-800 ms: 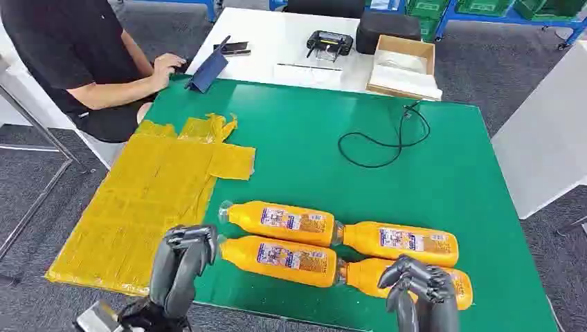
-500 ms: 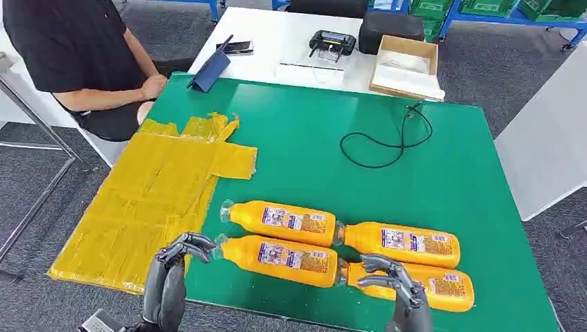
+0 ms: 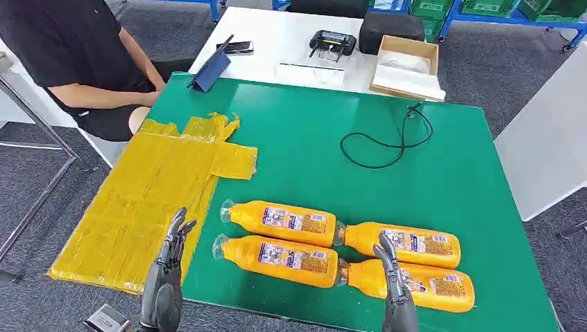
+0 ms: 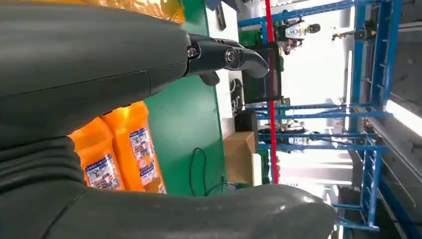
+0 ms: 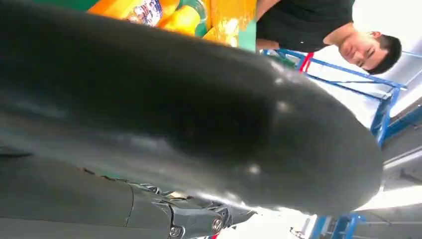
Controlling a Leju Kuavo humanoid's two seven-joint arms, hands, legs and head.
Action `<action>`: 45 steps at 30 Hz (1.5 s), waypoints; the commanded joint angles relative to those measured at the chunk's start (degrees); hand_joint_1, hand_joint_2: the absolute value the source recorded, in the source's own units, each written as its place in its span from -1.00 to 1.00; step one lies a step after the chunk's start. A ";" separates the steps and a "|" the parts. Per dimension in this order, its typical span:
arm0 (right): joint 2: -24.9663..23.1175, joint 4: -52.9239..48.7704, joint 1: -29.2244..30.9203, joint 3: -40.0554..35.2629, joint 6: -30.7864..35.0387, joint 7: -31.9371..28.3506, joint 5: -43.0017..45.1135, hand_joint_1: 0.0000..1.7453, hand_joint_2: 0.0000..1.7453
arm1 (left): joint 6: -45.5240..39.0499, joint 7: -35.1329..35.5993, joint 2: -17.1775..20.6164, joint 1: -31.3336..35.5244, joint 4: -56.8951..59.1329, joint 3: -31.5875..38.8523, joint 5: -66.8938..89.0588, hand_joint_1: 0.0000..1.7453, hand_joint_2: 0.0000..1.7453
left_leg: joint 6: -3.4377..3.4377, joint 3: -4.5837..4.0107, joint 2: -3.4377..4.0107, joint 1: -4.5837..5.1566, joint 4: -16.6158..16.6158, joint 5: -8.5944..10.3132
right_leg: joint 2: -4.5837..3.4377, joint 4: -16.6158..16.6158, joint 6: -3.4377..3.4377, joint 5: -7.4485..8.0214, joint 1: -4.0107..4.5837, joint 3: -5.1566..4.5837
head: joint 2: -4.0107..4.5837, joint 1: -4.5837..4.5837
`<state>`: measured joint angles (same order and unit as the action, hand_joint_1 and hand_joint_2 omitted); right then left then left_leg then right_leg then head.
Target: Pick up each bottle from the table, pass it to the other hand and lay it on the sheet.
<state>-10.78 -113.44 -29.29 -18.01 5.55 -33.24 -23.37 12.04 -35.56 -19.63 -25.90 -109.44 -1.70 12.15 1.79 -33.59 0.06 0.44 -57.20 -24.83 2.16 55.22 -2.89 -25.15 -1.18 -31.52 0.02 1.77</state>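
Four orange bottles lying flat on the green table point(image 3: 443, 180), lower centre of the head frame, in two rows of two, caps toward the left. Upper-left bottle point(image 3: 280, 222) and upper-right bottle point(image 3: 405, 244) end to end; lower-left bottle point(image 3: 277, 260) just below the first, touching or nearly touching along its side; lower-right bottle point(image 3: 415, 285) at the lower right, partly covered by the right hand. None lifted, none on the sheet.

Yellow sheet point(image 3: 145, 207) spread at the left of the frame, draped over the table's left edge, creased and patched at its upper end. No bottle resting on it.

Left hand point(image 3: 168, 273) at the lower left of the frame, above the boundary between sheet and green surface, fingers extended and apart, holding nothing. Just left of the lower-left bottle's cap, not in contact.

Right hand point(image 3: 392, 283) at the lower centre-right, fingers straightened and pointing up-frame, empty. Overlapping the neck end of the lower-right bottle in the picture; contact cannot be told.

Black cable point(image 3: 387, 142) looped on the green surface, upper right of centre. Open cardboard box point(image 3: 405, 66), black controller point(image 3: 330, 43) and tablet point(image 3: 211, 69) on the white table point(image 3: 277, 48) at the top. Seated person point(image 3: 76, 62) in a black shirt at the upper left.
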 commanded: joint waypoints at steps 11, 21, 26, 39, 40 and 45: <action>-9.22 -2.07 -6.66 15.99 -9.77 3.95 3.53 -1.00 1.00 | -5.62 9.09 -0.37 -1.04 4.08 3.24 -1.66 -1.00 -1.00 | -0.12 0.17 -0.10 -0.03 0.05 -0.05 | -0.03 -0.05 0.12 -0.09 0.01 0.19 | 0.00 0.00; -9.22 -0.15 -4.87 14.21 -10.00 6.52 -4.92 -1.00 1.00 | -3.26 11.09 -0.37 -0.35 5.32 3.18 -4.33 -1.00 -1.00 | -0.09 0.11 0.00 -0.04 0.05 -0.02 | -0.10 -0.07 0.10 -0.02 0.02 0.11 | 0.00 0.00; -8.47 -0.26 -4.05 12.62 -8.12 7.59 -9.17 -1.00 1.00 | -2.68 11.49 -0.37 0.14 5.59 3.26 -4.07 -1.00 -1.00 | -0.08 0.14 0.03 -0.03 0.05 -0.03 | -0.12 -0.06 0.09 -0.02 0.01 0.14 | 0.00 0.02; 11.98 9.29 13.70 -13.14 5.62 29.31 -20.60 -1.00 1.00 | 1.37 12.73 -0.37 4.42 9.55 2.62 -1.88 -1.00 -1.00 | -0.01 0.15 0.24 -0.04 0.12 0.08 | -0.34 -0.17 0.08 0.16 0.03 0.48 | 0.00 0.00; 12.41 10.10 14.69 -13.97 5.82 29.75 -21.41 -1.00 1.00 | 1.81 12.44 -0.37 4.55 9.86 2.48 -1.72 -1.00 -1.00 | -0.03 0.24 0.24 -0.07 0.14 0.08 | -0.40 -0.21 0.15 0.17 0.06 0.59 | 0.00 -0.02; 12.59 11.86 16.64 -14.69 5.91 30.57 -22.01 -1.00 1.00 | 2.21 12.24 -0.37 4.85 10.22 2.20 -1.50 -1.00 -1.00 | 0.01 0.19 0.16 -0.04 0.09 0.13 | -0.25 -0.13 0.20 0.21 0.04 0.55 | 0.00 0.02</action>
<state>-3.30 -108.96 -18.66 -27.14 10.77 -3.50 -44.91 13.92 -23.17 -19.67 -22.88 -104.13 0.24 10.36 1.91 -33.57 0.10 0.44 -57.20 -24.69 2.15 55.22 -2.80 -24.97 -1.18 -31.12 0.02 1.79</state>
